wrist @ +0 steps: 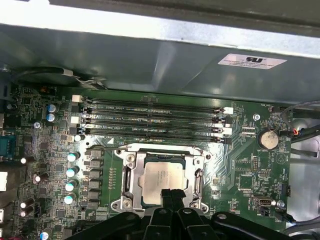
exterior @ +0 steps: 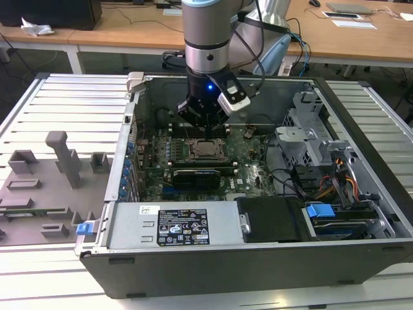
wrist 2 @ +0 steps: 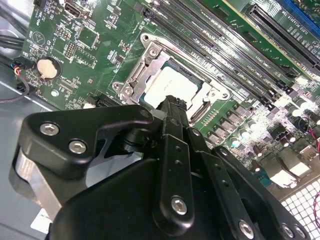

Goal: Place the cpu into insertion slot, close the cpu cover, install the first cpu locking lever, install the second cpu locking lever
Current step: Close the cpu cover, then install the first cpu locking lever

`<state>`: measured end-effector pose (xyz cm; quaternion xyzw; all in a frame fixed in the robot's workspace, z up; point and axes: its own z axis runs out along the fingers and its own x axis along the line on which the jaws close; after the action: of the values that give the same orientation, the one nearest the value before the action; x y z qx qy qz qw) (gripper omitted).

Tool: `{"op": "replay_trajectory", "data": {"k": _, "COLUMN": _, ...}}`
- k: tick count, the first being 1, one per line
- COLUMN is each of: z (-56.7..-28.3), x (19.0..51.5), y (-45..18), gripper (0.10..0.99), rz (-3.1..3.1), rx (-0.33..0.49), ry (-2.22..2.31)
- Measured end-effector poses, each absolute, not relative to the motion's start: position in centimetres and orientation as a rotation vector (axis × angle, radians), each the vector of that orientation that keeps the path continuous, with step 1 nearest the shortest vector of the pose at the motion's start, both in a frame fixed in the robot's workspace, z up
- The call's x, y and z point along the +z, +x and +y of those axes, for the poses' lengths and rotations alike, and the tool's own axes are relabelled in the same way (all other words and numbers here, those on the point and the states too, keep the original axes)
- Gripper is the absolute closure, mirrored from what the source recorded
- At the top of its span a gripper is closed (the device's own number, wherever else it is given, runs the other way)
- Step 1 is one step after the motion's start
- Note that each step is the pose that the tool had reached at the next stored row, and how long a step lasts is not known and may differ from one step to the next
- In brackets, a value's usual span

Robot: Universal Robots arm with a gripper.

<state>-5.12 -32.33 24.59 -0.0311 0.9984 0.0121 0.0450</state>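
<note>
Starting at the exterior view's left, grey fixture blocks (exterior: 61, 158) are seen on the slatted bench (exterior: 71, 97), beside the open computer case (exterior: 213, 252). At the middle of the green motherboard (exterior: 151, 171), the cpu (wrist: 162, 175) is seated in the insertion slot (wrist: 160, 150), with the cpu cover (wrist: 131, 180) laid flat around it. The fingers (wrist: 166, 197) are drawn narrow, nothing held, over the chip's edge; contact cannot be told. Coloured cables (exterior: 348, 184) are bundled at the right.

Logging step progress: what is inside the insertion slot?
The cpu lies flat inside the insertion slot, its silvery top showing. The claw hides one edge; the slot's floor beneath it is covered.
</note>
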Motion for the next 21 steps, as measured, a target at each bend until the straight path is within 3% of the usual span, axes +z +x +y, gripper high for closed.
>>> {"op": "replay_trajectory", "data": {"k": 21, "z": -32.33, "x": 25.19, "y": -5.02, "gripper": 0.98, "rz": 3.103, "rx": 0.057, "ry": -0.095}}
